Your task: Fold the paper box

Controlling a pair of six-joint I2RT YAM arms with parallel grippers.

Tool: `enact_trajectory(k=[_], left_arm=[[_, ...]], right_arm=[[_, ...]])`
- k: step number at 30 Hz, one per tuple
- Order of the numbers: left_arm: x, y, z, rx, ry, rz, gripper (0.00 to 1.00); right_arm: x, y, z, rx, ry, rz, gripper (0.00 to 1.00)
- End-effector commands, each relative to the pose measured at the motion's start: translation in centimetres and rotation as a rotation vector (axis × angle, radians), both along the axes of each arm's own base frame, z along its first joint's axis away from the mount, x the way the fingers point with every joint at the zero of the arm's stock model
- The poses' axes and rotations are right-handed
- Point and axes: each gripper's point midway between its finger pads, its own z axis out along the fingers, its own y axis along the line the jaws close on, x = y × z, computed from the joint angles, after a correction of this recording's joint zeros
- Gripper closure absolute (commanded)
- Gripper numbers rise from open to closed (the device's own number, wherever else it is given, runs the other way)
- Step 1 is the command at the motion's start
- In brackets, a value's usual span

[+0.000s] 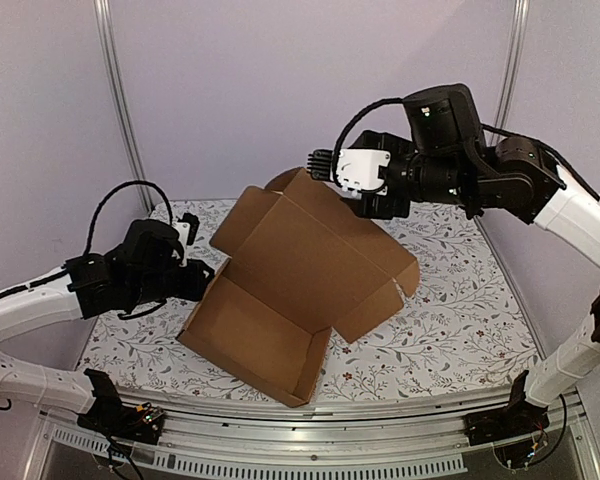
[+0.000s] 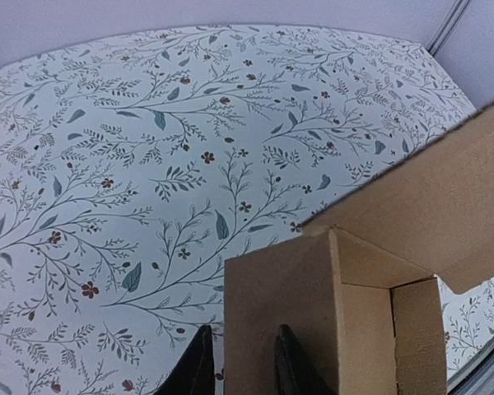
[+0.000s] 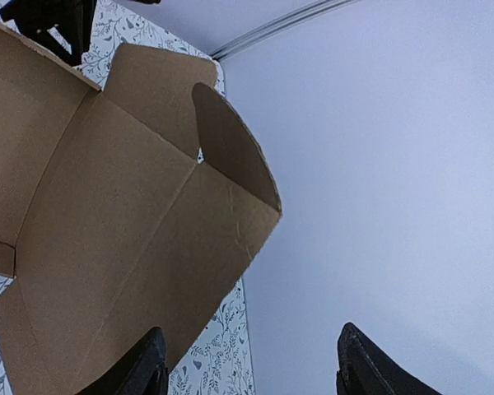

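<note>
Paper box (image 1: 300, 260): it sits mid-worktop, partly formed. The shallow tray lies front-left and the big lid panel rears up behind it toward the right arm.
Worktop (image 1: 460, 300): a cloth printed with leaves and flowers, bare around the box.
Left gripper (image 2: 243, 346): it is nearly closed, with both fingers outside the tray's left wall. It is beside the cardboard, not pinching it.
Right gripper (image 3: 255, 370): its 2 fingers are spread wide with nothing between them. It hangs high, just beside the lid's upper flaps but off the cardboard.
Why the lid stands so: nothing props it. The creases alone seem to hold it tilted, with its rounded tab (image 3: 230, 140) curling free.
Step in hand: the tray walls look set, but the lid is not yet folded down or tucked.
Next move calls for: a push or grasp on the lid's top edge to swing it over the tray.
Risk: the tab may miss its slot, or the tray may lift off the worktop.
</note>
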Motion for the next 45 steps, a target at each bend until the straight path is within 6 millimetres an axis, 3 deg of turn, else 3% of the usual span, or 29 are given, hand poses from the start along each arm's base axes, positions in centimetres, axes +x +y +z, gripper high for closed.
enact_trajectory(k=[1,4,11,16,19,25,31,36,39,45], left_arm=[[-0.2,0.0,-3.1,-0.011,0.064,0.015,0.76],[-0.5,-1.3,-4.6,-0.062,0.101,-0.019,0.77],[-0.9,-4.5,-7.6,-0.140,0.174,-0.091,0.81],[-1.3,-5.5,-6.9,-0.127,0.149,-0.113,0.80],[-1.5,-4.6,-6.4,-0.092,0.143,-0.105,0.71],[-2.1,-2.1,-4.6,-0.061,0.098,-0.085,0.55],[-3.0,-1.2,-1.7,-0.118,0.067,-0.130,0.40],[-3.2,-0.7,-0.9,-0.112,0.055,-0.143,0.14],[-3.4,-0.8,-0.6,-0.122,0.052,-0.155,0.01],[-3.7,-0.7,0.1,-0.135,0.041,-0.160,0.00]], right_arm=[[-2.3,-1.0,2.7,0.185,0.047,0.031,0.29],[-2.7,-2.3,2.1,0.233,0.079,-0.011,0.26],[-1.1,-6.9,-0.9,0.376,0.189,-0.214,0.19],[-0.5,-9.7,-4.3,0.517,0.334,-0.357,0.15],[-0.6,-10.5,-6.7,0.619,0.420,-0.430,0.09],[-2.2,-9.1,-12.8,0.759,0.661,-0.426,0.04],[-3.1,-6.2,-16.0,0.829,0.828,-0.356,0.06],[-3.0,-4.6,-15.9,0.842,0.858,-0.299,0.11],[-2.4,-3.8,-16.1,0.825,0.859,-0.294,0.21],[-1.5,-3.2,-16.6,0.803,0.863,-0.293,0.40]])
